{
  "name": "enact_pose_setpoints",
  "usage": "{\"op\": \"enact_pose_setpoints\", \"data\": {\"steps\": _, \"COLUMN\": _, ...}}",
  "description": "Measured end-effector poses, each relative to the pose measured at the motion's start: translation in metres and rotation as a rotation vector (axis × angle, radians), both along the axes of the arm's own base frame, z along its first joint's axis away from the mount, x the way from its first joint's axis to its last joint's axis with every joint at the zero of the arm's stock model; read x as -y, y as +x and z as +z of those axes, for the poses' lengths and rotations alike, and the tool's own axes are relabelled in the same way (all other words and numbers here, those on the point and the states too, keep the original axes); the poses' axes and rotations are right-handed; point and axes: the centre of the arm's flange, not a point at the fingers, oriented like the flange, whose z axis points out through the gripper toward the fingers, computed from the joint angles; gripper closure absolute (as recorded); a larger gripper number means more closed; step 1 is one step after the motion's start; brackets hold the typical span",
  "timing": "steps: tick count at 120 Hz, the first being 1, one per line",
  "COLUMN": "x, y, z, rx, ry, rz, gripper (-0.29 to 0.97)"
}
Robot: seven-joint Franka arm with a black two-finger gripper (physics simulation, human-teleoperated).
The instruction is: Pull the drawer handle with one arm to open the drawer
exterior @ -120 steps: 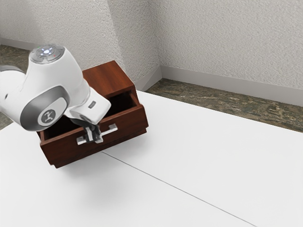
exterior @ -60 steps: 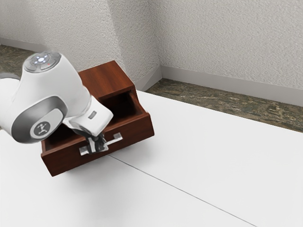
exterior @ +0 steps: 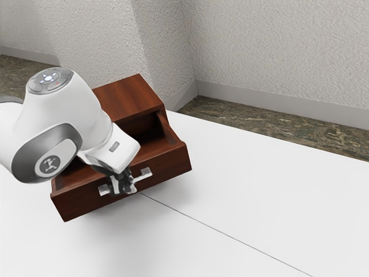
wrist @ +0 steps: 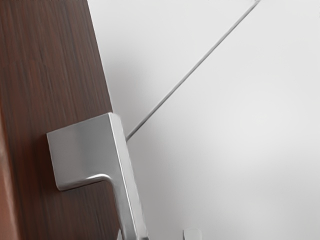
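A: Moved since a sec ago?
B: Yep, drawer slid further out w/ my hand. Gripper open around handle, one finger hooked behind the bar approx mid-length.
A: Axis?
B: Bar runs along drawer front, exterior view's lower left to upper right. Pull goes square to it, away from cabinet behind. Roughly half out, I'd say.
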Motion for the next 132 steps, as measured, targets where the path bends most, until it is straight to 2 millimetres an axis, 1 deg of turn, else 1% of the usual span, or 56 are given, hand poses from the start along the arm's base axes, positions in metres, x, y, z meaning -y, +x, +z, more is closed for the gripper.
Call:
{"op": "enact_pose_setpoints", "data": {"steps": 32, "x": 0.000, "y": 0.000, "z": 0.000, "rx": -0.009, "ry": -0.034, "rz": 0.007, "gripper": 0.58}}
{"op": "enact_pose_setpoints", "data": {"steps": 46, "x": 0.000, "y": -0.003, "z": 0.012, "rx": 0.006, "ry": -0.026, "rz": 0.007, "gripper": 0.52}}
{"op": "enact_pose_setpoints", "data": {"steps": 54, "x": 0.007, "y": -0.003, "z": 0.030, "rx": 0.029, "ry": -0.017, "rz": -0.005, "gripper": 0.46}}
{"op": "enact_pose_setpoints", "data": {"steps": 62, "x": 0.015, "y": -0.001, "z": 0.053, "rx": 0.040, "ry": -0.016, "rz": -0.014, "gripper": 0.40}}
{"op": "enact_pose_setpoints", "data": {"steps": 68, "x": 0.019, "y": 0.008, "z": 0.078, "rx": 0.037, "ry": -0.032, "rz": -0.009, "gripper": 0.35}}
{"op": "enact_pose_setpoints", "data": {"steps": 73, "x": 0.022, "y": 0.020, "z": 0.102, "rx": 0.027, "ry": -0.045, "rz": -0.004, "gripper": 0.31}}
{"op": "enact_pose_setpoints", "data": {"steps": 77, "x": 0.024, "y": 0.027, "z": 0.118, "rx": 0.010, "ry": -0.057, "rz": 0.001, "gripper": 0.27}}
{"op": "enact_pose_setpoints", "data": {"steps": 81, "x": 0.024, "y": 0.038, "z": 0.131, "rx": -0.016, "ry": -0.070, "rz": 0.010, "gripper": 0.23}}
{"op": "enact_pose_setpoints", "data": {"steps": 84, "x": 0.023, "y": 0.045, "z": 0.136, "rx": -0.042, "ry": -0.077, "rz": 0.019, "gripper": 0.20}}
{"op": "enact_pose_setpoints", "data": {"steps": 91, "x": 0.012, "y": 0.065, "z": 0.147, "rx": -0.092, "ry": -0.091, "rz": 0.048, "gripper": 0.15}}
{"op": "enact_pose_setpoints", "data": {"steps": 98, "x": -0.006, "y": 0.074, "z": 0.148, "rx": -0.147, "ry": -0.114, "rz": 0.082, "gripper": 0.12}}
{"op": "enact_pose_setpoints", "data": {"steps": 110, "x": -0.043, "y": 0.068, "z": 0.143, "rx": -0.223, "ry": -0.151, "rz": 0.161, "gripper": 0.07}}
{"op": "enact_pose_setpoints", "data": {"steps": 132, "x": -0.105, "y": 0.049, "z": 0.136, "rx": -0.297, "ry": -0.197, "rz": 0.290, "gripper": 0.03}}
